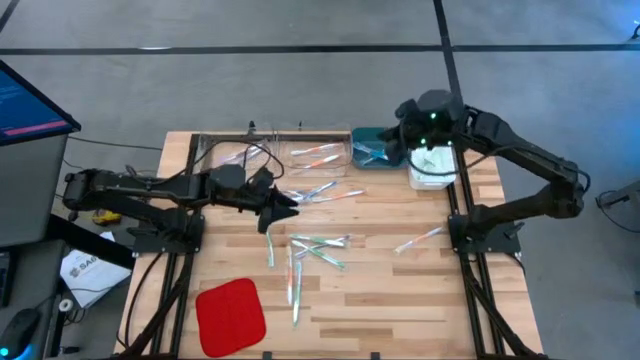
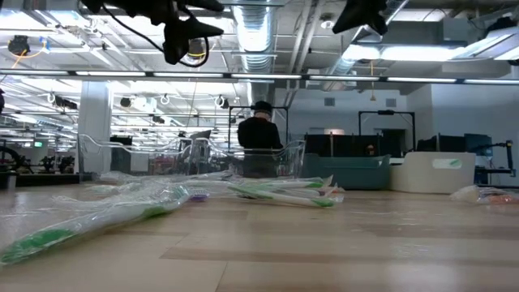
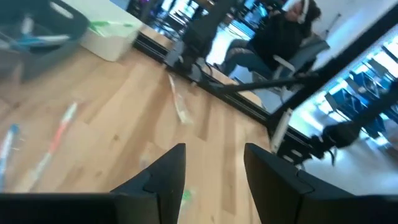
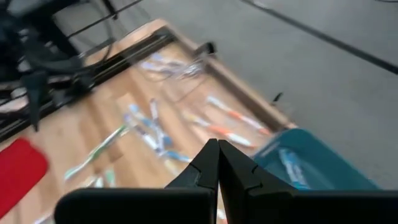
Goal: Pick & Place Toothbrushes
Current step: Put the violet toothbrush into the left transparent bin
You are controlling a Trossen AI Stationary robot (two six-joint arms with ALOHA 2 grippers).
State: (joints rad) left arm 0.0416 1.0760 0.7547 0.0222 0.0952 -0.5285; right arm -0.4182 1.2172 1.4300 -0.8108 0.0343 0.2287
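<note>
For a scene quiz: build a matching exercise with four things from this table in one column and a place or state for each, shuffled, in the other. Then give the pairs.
Things:
1. left gripper
2. right gripper
3. red pad
4. teal bin

Places or states:
A. near-left corner of the table
B. fingers shut, above the bins
C. far edge, beside the white bin
D. fingers open, above scattered toothbrushes

Pairs: 1-D, 2-B, 3-A, 4-C

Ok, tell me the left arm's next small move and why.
Probably lower the left gripper onto the toothbrushes scattered just below it: its jaws stand open and empty above the table, while the right gripper, jaws shut, hovers over the bins.
</note>
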